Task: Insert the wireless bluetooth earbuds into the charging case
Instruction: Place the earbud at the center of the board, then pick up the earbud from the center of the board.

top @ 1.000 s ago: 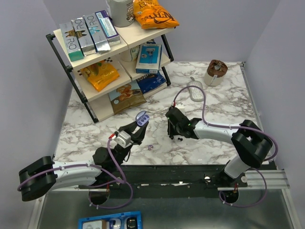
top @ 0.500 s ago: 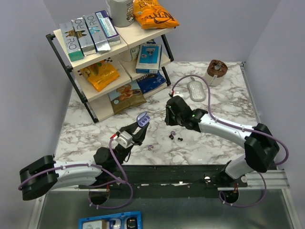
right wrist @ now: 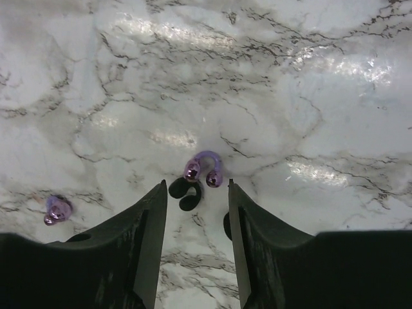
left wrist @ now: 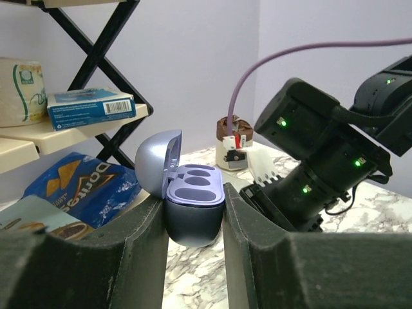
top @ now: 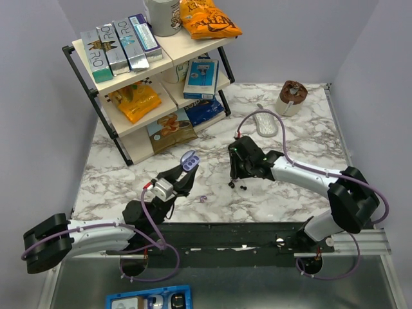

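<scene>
The lilac charging case (left wrist: 193,193) stands upright with its lid open and its wells empty, and my left gripper (left wrist: 193,207) is shut on its body, holding it above the table (top: 187,162). One purple C-shaped earbud (right wrist: 205,168) lies on the marble just ahead of my right gripper (right wrist: 196,187). That gripper is open, its fingertips low on either side and just short of the earbud. A second purple earbud (right wrist: 56,209) lies further left, between the two arms (top: 203,199). My right gripper (top: 238,172) points down at the table.
Small black pieces (top: 244,186) lie beside the near earbud. A black-framed shelf rack (top: 151,96) with snack bags and boxes fills the back left. A white oval item (top: 264,122) and a brown cup (top: 291,96) sit at the back right.
My right gripper rose and swung back, then came down again over the earbud with its jaws wider. The left gripper drifted slightly left with the case.
</scene>
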`<act>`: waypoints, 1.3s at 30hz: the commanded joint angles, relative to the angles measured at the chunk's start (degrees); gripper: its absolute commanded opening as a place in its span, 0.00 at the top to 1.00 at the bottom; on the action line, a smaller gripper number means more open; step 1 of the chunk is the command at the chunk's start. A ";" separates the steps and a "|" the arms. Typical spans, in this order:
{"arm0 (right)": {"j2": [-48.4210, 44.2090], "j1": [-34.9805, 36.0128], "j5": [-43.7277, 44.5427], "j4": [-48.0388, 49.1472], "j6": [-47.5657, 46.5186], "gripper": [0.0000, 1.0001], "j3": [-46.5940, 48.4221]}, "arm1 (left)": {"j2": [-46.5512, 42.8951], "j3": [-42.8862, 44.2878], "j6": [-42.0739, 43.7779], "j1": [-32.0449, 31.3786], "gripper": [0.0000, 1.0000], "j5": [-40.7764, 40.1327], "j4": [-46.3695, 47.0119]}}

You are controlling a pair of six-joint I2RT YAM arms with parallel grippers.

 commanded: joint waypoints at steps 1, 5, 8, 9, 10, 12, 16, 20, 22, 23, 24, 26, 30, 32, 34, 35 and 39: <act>-1.75 -0.92 0.65 -1.79 -2.75 0.50 -2.58 | -2.24 -0.67 -0.08 -0.27 1.00 -0.88 1.07; -0.61 -1.10 0.74 -0.48 -3.46 0.51 -3.55 | -2.16 -1.03 -0.79 -0.36 1.00 -1.06 0.72; 0.97 -1.62 0.74 0.75 -3.81 0.53 -3.64 | -1.98 -0.85 -0.79 -0.36 1.00 -0.80 0.72; 1.32 -1.63 0.82 0.93 -3.98 0.53 -3.56 | -1.98 -0.68 -0.79 -0.36 1.00 -0.71 0.55; 1.76 -1.71 0.91 1.19 -4.07 0.53 -3.47 | -2.07 -0.59 -0.79 -0.36 1.00 -0.71 0.37; 2.03 -1.71 0.82 1.90 -4.60 0.53 -3.29 | -2.24 -0.50 -0.61 -0.36 1.00 -0.71 -0.24; 3.69 -1.80 0.82 2.34 -5.22 0.54 -2.33 | -1.63 -0.59 -0.61 -0.36 1.00 -0.97 0.10; 5.28 -1.89 0.47 3.21 -5.39 0.54 -2.15 | -0.75 -0.76 -0.87 -0.36 1.00 -1.06 1.25; 5.37 -1.89 0.04 3.39 -5.39 0.54 -2.24 | -0.66 -0.85 -0.87 -0.36 1.00 -1.06 1.25; 5.46 -1.89 -0.05 3.65 -5.22 0.54 -2.24 | -0.57 -0.85 -0.87 -0.36 1.00 -1.06 1.25; 5.28 -1.89 -0.14 3.74 -5.22 0.54 -2.24 | -0.49 -0.85 -0.79 -0.36 1.00 -1.15 1.42; 4.93 -1.89 -0.67 4.09 -4.87 0.54 -2.33 | -0.13 -0.94 -0.79 -0.36 1.00 -1.15 1.69; 4.84 -1.89 -1.11 4.18 -4.51 0.55 -1.62 | 0.92 -0.94 -1.14 -0.45 1.00 -1.15 3.09; 5.45 -1.89 -1.28 4.18 -4.51 0.57 -1.10 | 1.71 -0.94 -1.49 -0.36 1.00 -0.97 3.62; 5.98 -1.80 -1.37 4.18 -4.51 0.59 -0.83 | 1.98 -0.94 -1.75 -0.44 1.00 -0.80 4.06; 6.16 -1.89 -1.37 4.18 -4.51 0.60 -0.66 | 2.06 -0.94 -1.75 -0.36 1.00 -0.80 4.15; 7.30 -1.89 -1.64 4.18 -4.51 0.64 -0.22 | 1.98 -0.94 -1.84 -0.36 1.00 -0.71 3.97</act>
